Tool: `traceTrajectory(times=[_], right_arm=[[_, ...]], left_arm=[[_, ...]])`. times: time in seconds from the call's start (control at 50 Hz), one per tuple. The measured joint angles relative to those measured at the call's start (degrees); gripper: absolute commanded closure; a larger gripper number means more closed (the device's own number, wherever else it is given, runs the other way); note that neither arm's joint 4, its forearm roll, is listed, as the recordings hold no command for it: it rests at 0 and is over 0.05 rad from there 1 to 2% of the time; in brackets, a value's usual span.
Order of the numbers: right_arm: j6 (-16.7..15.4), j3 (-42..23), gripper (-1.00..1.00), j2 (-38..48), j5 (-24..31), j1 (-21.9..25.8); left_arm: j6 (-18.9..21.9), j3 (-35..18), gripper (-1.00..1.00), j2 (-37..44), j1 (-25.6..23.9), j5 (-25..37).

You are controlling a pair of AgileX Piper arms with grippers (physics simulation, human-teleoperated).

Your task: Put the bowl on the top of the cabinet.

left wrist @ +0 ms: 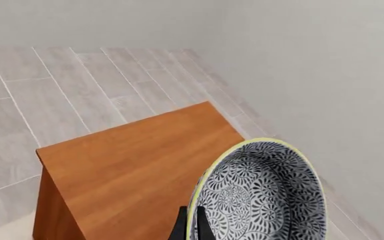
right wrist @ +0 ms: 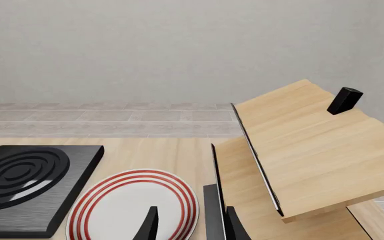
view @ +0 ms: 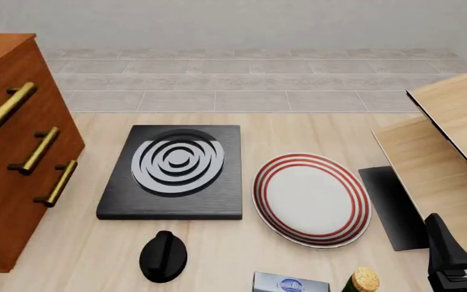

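Note:
The bowl (left wrist: 262, 192), black-and-white swirl inside with a pale yellow rim, shows only in the left wrist view. It is tilted on edge over the cabinet's flat top (left wrist: 138, 160). My left gripper (left wrist: 190, 227) is shut on the bowl's rim, one black finger on each side. The reddish-brown cabinet (view: 10, 152) with three brass handles stands at the far left of the front view; the left gripper and the bowl are out of that view. My right gripper (view: 463, 234) is open and empty low at the right, and it also shows in the right wrist view (right wrist: 192, 227).
A black hob with grey rings (view: 172, 170) lies mid-table. A white plate with red rings (view: 311, 198) lies right of it. Pale wood boards (view: 449, 140) stand at the right. A black knob-like object (view: 163, 255), a small box (view: 290, 283) and a corked bottle (view: 363, 280) sit along the front edge.

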Motion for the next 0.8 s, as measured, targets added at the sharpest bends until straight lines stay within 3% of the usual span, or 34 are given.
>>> traceTrajectory(times=[0.7,0.72,0.8], right_arm=[[0.0,0.0,-1.00,0.0,0.0,0.0],[0.0,0.0,-1.00,0.0,0.0,0.0],[0.0,0.0,-1.00,0.0,0.0,0.0]], left_arm=[[-1.6,-1.8,1.00,7.4,2.4,-0.8],[-1.3,-1.9,-1.00,7.7,2.6,-0.8],[-0.3,-1.8,-1.00,8.3,3.1,-0.7]])
